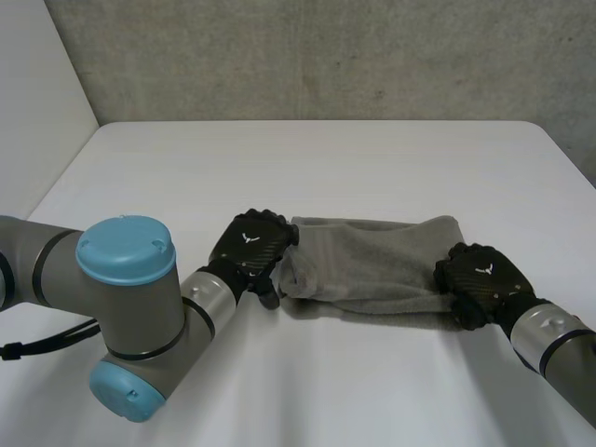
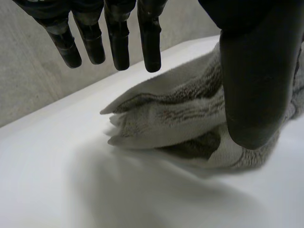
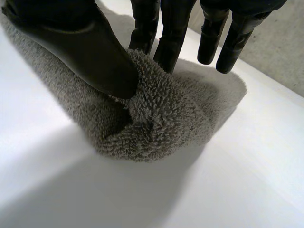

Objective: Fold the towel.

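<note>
In the head view, the towel (image 1: 372,265) lies on the white worktop (image 1: 307,158) as a long strip that looks doubled. My left robot hand (image 1: 250,244) is at its left end and my right robot hand (image 1: 477,279) at its right end, I think so that both ends can be carried together for the next fold.

In the left wrist view, my left robot hand (image 2: 251,85) is open. The fingers are straight above the layered towel (image 2: 171,114) end and only the thumb is against the cloth, so it grips nothing.

In the right wrist view, my right robot hand (image 3: 90,52) pinches a ridge of towel (image 3: 161,118) between thumb and fingers.
</note>
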